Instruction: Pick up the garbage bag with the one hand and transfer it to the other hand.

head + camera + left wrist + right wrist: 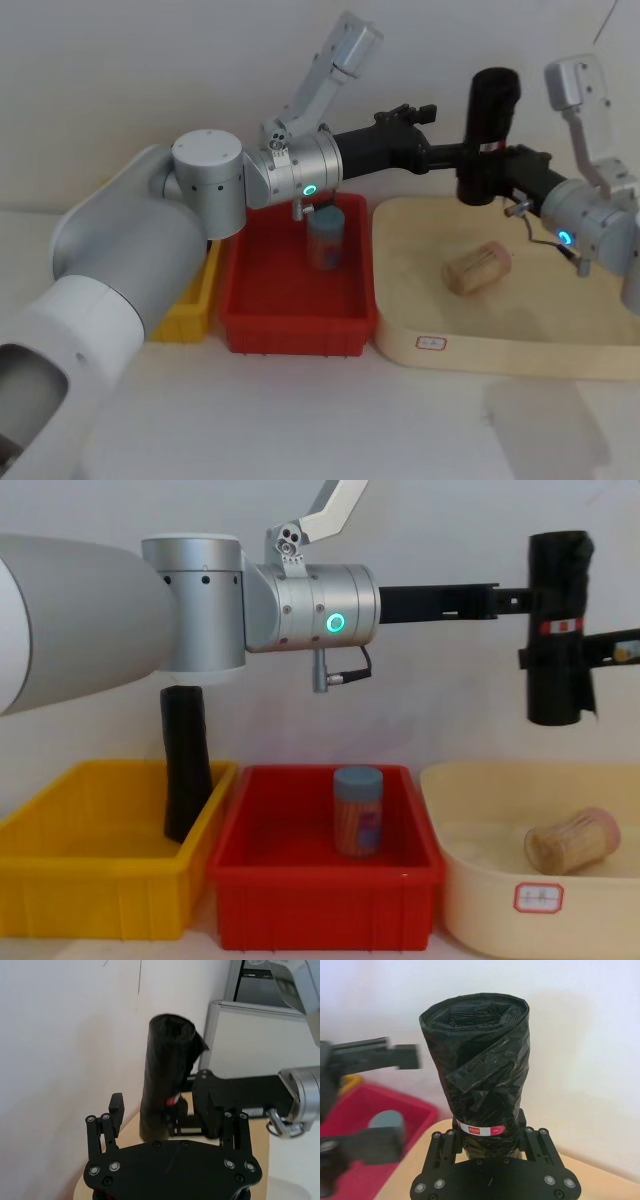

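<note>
Handover looks basically there. In the upper right of the head view, the other hand (503,178) is clamped on the garbage bag (490,130) near its red-and-white band. The one hand (445,153) has its fingers spread wide by the roll, not gripping. Next I'd guess it just stays put while the other hand carries the bag away. The bag hangs upright in midair, a crinkly black roll.

my head cam looks forward and down over the three trays, mid distance. chest cam sits lower, level, facing the trays' front walls and the wall behind. left wrist cam looks along my left end effector (170,1125), close up. right wrist cam looks forward and slightly down along my right end effector (490,1135), very close. all four share the garbage bag (488,130); head and chest share the red tray (320,875).
</note>
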